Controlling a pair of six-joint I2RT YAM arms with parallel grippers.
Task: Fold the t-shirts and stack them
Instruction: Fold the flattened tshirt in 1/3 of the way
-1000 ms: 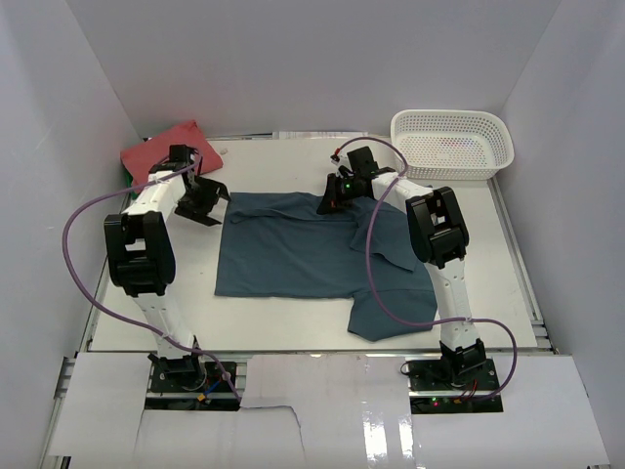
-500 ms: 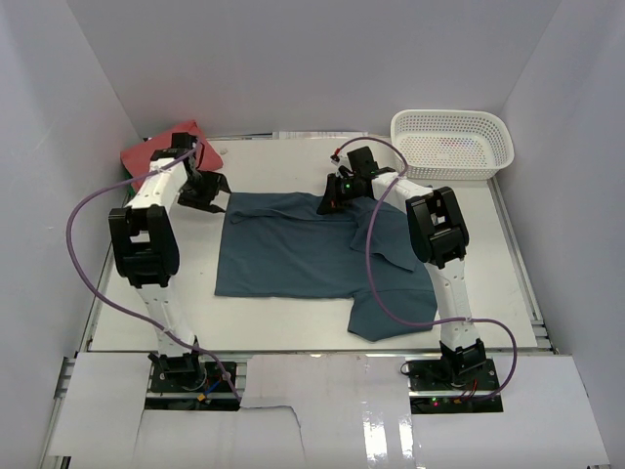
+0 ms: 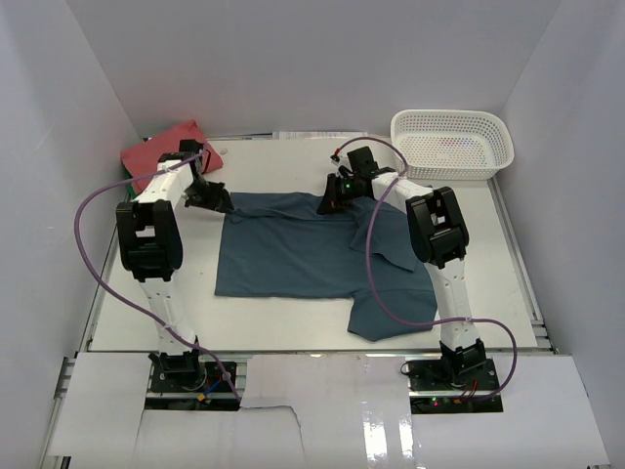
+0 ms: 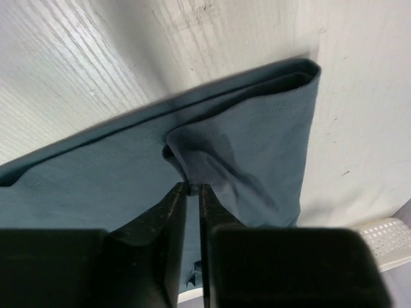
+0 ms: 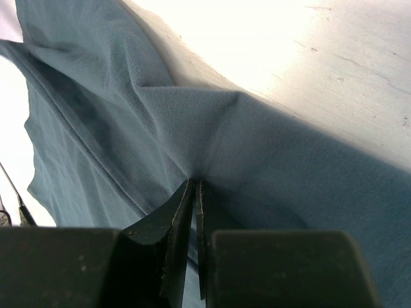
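A dark teal-blue t-shirt point(image 3: 312, 256) lies spread on the white table, its near right part hanging toward the front. My left gripper point(image 3: 223, 203) sits at the shirt's far left corner. In the left wrist view the left gripper point(image 4: 192, 186) is nearly shut above the teal t-shirt point(image 4: 244, 147). My right gripper point(image 3: 330, 202) is at the shirt's far edge near the middle. In the right wrist view the right gripper point(image 5: 195, 182) is shut on the teal cloth point(image 5: 270, 160). A coral-red t-shirt point(image 3: 156, 149) lies folded at the far left corner.
A white lattice basket point(image 3: 451, 143) stands at the far right of the table point(image 3: 283, 327). Purple cables loop from both arms. White walls close in the left, right and back.
My left gripper moved right from open table over the shirt's far left corner and nearly closed above the cloth. The right gripper stayed where it was, still shut on the shirt.
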